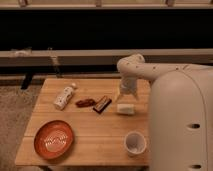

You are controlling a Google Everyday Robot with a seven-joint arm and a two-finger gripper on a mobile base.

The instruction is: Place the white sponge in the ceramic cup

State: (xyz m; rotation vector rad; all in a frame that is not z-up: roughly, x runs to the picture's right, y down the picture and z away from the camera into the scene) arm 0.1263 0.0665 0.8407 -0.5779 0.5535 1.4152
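The white sponge (125, 109) is a small pale block lying on the wooden table (90, 135), right of centre. My gripper (126, 98) hangs straight over it from the white arm, its tip well above the sponge's top. The ceramic cup (135, 143) is a small white round cup with a darker inside. It stands upright near the table's front right edge, below the sponge and apart from it.
An orange-red plate (53, 140) sits at the front left. A white bottle with a label (64, 96) lies at the back left. A reddish snack (85, 103) and a dark bar (102, 104) lie mid-table, left of the sponge. My white body (182, 125) fills the right side.
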